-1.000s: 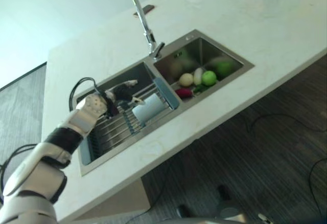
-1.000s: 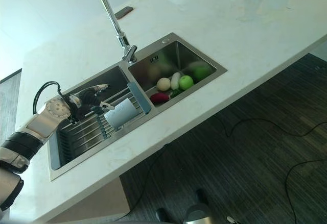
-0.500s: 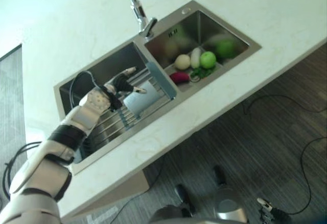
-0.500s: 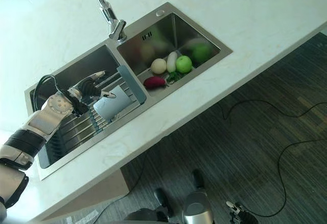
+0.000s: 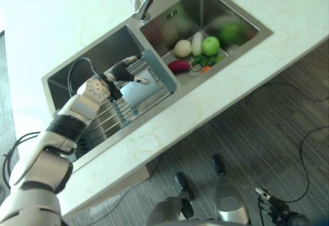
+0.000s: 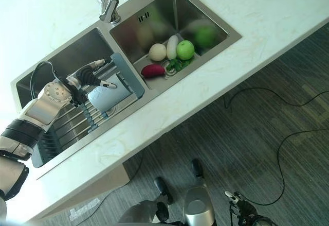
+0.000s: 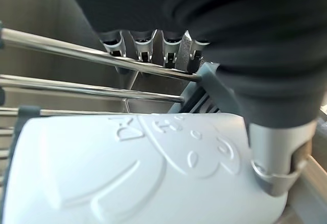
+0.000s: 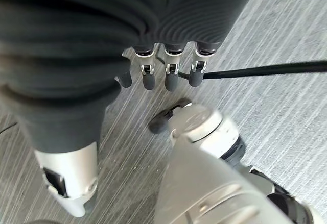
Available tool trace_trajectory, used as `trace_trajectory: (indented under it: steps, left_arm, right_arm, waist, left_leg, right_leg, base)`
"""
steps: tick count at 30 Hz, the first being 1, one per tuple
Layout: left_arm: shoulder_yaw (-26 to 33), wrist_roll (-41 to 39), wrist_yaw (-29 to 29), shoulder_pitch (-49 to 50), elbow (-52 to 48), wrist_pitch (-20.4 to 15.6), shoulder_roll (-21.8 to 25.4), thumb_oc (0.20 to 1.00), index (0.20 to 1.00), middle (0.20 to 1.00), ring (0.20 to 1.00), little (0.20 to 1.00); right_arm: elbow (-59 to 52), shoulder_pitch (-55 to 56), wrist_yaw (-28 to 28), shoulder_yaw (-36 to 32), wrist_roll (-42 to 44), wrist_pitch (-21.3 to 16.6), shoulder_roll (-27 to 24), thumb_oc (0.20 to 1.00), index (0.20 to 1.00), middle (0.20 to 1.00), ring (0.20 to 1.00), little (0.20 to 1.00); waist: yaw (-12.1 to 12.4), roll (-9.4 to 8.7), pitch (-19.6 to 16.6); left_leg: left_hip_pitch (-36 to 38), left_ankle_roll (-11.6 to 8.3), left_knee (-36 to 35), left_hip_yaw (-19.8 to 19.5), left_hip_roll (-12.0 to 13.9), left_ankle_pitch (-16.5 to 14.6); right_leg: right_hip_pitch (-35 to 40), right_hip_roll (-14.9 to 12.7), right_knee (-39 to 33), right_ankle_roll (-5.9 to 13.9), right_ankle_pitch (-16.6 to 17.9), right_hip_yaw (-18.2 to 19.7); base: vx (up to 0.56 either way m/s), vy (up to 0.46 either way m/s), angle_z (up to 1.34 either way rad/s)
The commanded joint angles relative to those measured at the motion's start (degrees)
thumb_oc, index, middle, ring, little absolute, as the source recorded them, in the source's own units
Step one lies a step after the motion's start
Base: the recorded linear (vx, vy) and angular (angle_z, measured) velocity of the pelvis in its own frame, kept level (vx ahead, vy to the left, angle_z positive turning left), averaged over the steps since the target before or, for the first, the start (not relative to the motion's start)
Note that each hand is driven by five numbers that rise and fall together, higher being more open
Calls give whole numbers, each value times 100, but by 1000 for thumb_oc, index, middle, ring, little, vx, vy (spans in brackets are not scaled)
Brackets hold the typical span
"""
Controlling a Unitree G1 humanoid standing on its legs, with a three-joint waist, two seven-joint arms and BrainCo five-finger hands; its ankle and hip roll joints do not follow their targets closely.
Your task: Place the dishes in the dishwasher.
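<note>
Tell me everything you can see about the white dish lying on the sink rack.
The white dish looks like smooth plastic, with rounded corners and a raised pattern on its underside. It lies upside down across the metal bars of the rack in the left basin. The left hand reaches over it, fingers extended, thumb at its edge.

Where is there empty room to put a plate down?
The white counter past the right basin is bare. So is the front strip of counter before the sink. The right basin is crowded with vegetables, and the left hand and a pale dish fill the rack.
</note>
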Motion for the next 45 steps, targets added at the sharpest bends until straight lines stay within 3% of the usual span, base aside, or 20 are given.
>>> trace_trajectory:
  steps: [1, 4, 8, 13, 18, 25, 34, 45]
  left_arm:
    - [102, 53, -198, 37, 11, 136, 326, 1000, 1000, 1000, 1000, 1000]
    - [198, 378, -152, 256, -178, 143, 353, 1000, 1000, 1000, 1000, 1000]
    - [476, 504, 350, 548, -415, 171, 399, 1000, 1000, 1000, 1000, 1000]
    - [1085, 807, 1201, 1016, -740, -167, 563, 1000, 1000, 1000, 1000, 1000]
    - [1682, 1033, 1706, 1441, -1106, -432, 591, 1000, 1000, 1000, 1000, 1000]
    - [2035, 1154, 1780, 1808, -1546, -583, 470, 1000, 1000, 1000, 1000, 1000]
    - [1773, 1249, 1844, 1646, -1549, -643, 311, 1000, 1000, 1000, 1000, 1000]
    - [1405, 894, 1172, 1592, -1883, -667, 16, 1000, 1000, 1000, 1000, 1000]
  right_arm:
    - [-12, 131, -74, 24, 376, -44, 37, 1000, 1000, 1000, 1000, 1000]
    - [-38, 149, -167, -3, 437, -20, 84, 1000, 1000, 1000, 1000, 1000]
    - [-49, 183, -264, -51, 383, 2, 109, 1000, 1000, 1000, 1000, 1000]
    - [68, 308, -224, -197, 303, -84, 145, 1000, 1000, 1000, 1000, 1000]
    - [120, 384, -150, -259, 276, -190, 249, 1000, 1000, 1000, 1000, 1000]
    - [-68, 427, -216, -261, 237, -184, 372, 1000, 1000, 1000, 1000, 1000]
    - [-170, 343, -274, -201, 235, -115, 435, 1000, 1000, 1000, 1000, 1000]
    - [-158, 276, -324, -276, 375, -172, 423, 1000, 1000, 1000, 1000, 1000]
  waist:
    - [-22, -168, -306]
    - [25, -138, -359]
    - [68, -91, -402]
    - [152, -49, -420]
    - [245, -66, -411]
    - [302, -120, -398]
    - [268, -151, -361]
    - [231, -98, -358]
  left_leg:
    - [-107, -60, 259, -519, -214, -461]
    - [-51, -60, 260, -526, -214, -464]
    - [5, -61, 230, -532, -220, -456]
    - [51, -61, 161, -573, -223, -447]
    - [31, -60, 102, -633, -213, -424]
    - [-16, -56, 89, -634, -182, -404]
    - [-50, -51, 97, -596, -171, -403]
    - [-34, -54, 85, -573, -183, -407]
  right_leg:
    - [-207, -414, 449, 506, -499, -162]
    - [-128, -437, 441, 508, -511, -225]
    - [-53, -446, 414, 493, -542, -256]
    - [-3, -461, 371, 485, -561, -300]
    - [-14, -467, 360, 478, -571, -353]
    - [-52, -459, 390, 467, -584, -417]
    - [-110, -444, 421, 472, -585, -383]
    - [-96, -463, 378, 487, -552, -383]
  base:
    - [16, -29, 4]
    - [26, -14, 9]
    - [30, 12, 6]
    - [0, 0, 0]
    - [-27, -7, 1]
    - [-39, -14, 3]
    - [-13, -2, 0]
    - [0, 0, 0]
